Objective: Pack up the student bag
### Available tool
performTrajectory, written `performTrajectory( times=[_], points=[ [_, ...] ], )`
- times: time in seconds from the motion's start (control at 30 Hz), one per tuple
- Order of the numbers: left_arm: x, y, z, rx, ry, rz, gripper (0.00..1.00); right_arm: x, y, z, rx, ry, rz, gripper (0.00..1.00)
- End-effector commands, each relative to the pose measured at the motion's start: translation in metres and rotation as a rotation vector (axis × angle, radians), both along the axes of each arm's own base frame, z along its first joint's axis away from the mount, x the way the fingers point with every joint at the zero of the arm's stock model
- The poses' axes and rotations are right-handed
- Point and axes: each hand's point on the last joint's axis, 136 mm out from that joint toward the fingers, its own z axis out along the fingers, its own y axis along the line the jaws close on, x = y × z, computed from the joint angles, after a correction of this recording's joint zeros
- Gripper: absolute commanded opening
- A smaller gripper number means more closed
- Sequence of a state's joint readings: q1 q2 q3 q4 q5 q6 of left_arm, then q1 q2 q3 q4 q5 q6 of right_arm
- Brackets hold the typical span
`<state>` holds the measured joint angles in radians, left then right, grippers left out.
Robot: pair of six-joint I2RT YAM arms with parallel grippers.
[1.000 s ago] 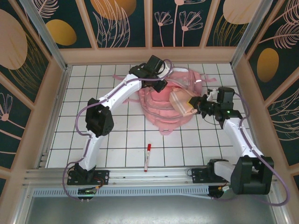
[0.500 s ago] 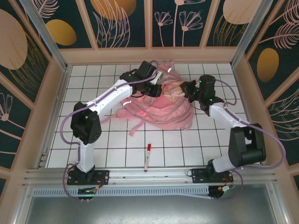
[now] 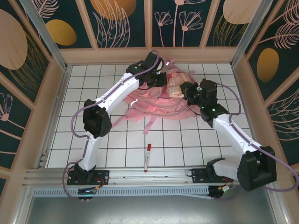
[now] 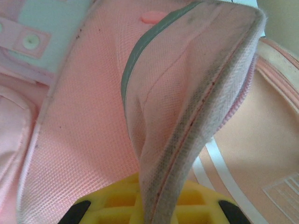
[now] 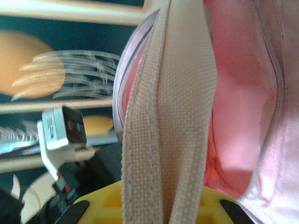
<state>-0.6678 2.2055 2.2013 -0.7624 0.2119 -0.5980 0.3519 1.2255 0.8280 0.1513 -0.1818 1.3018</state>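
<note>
My left tool [image 4: 149, 207] clamped the student bag [image 3: 159, 106] by its flap [image 4: 187, 88], my right tool [image 5: 163, 207] gripped the edge of the peach pouch, while a red pen [image 3: 147, 157] lay apart.

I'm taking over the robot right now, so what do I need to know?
Grips: the left gripper is shut on the zip edge of the student bag; the right gripper is shut on the edge of the peach pouch.
Where: the bag lies far-centre on the table, with the peach pouch at its opening.
Done: the bag's mouth seems held apart.
Left: the red marker near the arm bases is not yet packed.
</note>
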Motion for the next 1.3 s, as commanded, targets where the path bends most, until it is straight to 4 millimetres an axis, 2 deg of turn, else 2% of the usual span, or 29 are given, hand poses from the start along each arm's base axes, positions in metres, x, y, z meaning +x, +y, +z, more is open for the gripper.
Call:
performTrajectory(
  times=[0.0, 0.1, 0.23, 0.37, 0.4, 0.47, 0.5, 0.53, 0.6, 0.63, 0.7, 0.77, 0.93, 1.13, 1.17, 1.27],
  points=[
    [-0.007, -0.027, 0.049, -0.204, 0.000, -0.039, 0.00, 0.029, -0.009, -0.021, -0.044, 0.013, -0.210, 0.00],
    [-0.011, -0.031, 0.055, -0.259, 0.010, -0.045, 0.00, 0.051, -0.001, -0.023, -0.131, 0.003, -0.275, 0.00],
    [-0.016, -0.035, 0.066, -0.313, 0.018, -0.055, 0.00, 0.058, 0.004, -0.040, -0.201, 0.000, -0.380, 0.00],
    [-0.020, -0.038, 0.066, -0.327, 0.047, -0.067, 0.00, 0.069, 0.031, -0.061, -0.197, -0.008, -0.291, 0.02],
    [-0.020, -0.037, 0.066, -0.321, 0.042, -0.066, 0.00, 0.069, 0.039, -0.068, -0.203, 0.001, -0.245, 0.09],
    [-0.017, -0.034, 0.064, -0.303, 0.032, -0.055, 0.00, 0.065, 0.044, -0.083, -0.244, 0.040, -0.193, 0.15],
    [-0.015, -0.031, 0.063, -0.290, 0.026, -0.041, 0.00, 0.063, 0.047, -0.091, -0.282, 0.071, -0.150, 0.22],
    [-0.013, -0.030, 0.060, -0.277, 0.025, -0.030, 0.00, 0.065, 0.047, -0.096, -0.303, 0.089, -0.105, 0.28],
    [-0.007, -0.026, 0.053, -0.251, 0.033, -0.004, 0.00, 0.062, 0.044, -0.107, -0.323, 0.136, 0.002, 0.33],
    [-0.006, -0.026, 0.049, -0.245, 0.047, 0.002, 0.00, 0.060, 0.040, -0.109, -0.343, 0.150, 0.030, 0.35],
    [-0.002, -0.022, 0.044, -0.231, 0.064, 0.018, 0.00, 0.054, 0.032, -0.107, -0.368, 0.167, 0.102, 0.47],
    [0.002, -0.019, 0.040, -0.210, 0.065, 0.028, 0.00, 0.050, 0.023, -0.101, -0.352, 0.172, 0.162, 0.52],
    [0.005, -0.013, 0.030, -0.181, 0.077, 0.039, 0.00, 0.040, -0.006, -0.076, -0.403, 0.185, 0.315, 0.53],
    [0.005, -0.011, 0.022, -0.166, 0.095, 0.043, 0.00, 0.018, -0.031, -0.071, -0.402, 0.231, 0.443, 0.53],
    [0.005, -0.011, 0.022, -0.167, 0.097, 0.044, 0.00, 0.016, -0.029, -0.069, -0.399, 0.219, 0.468, 0.50],
    [0.004, -0.013, 0.020, -0.172, 0.108, 0.041, 0.00, 0.008, -0.014, -0.070, -0.326, 0.202, 0.544, 0.32]
  ],
)
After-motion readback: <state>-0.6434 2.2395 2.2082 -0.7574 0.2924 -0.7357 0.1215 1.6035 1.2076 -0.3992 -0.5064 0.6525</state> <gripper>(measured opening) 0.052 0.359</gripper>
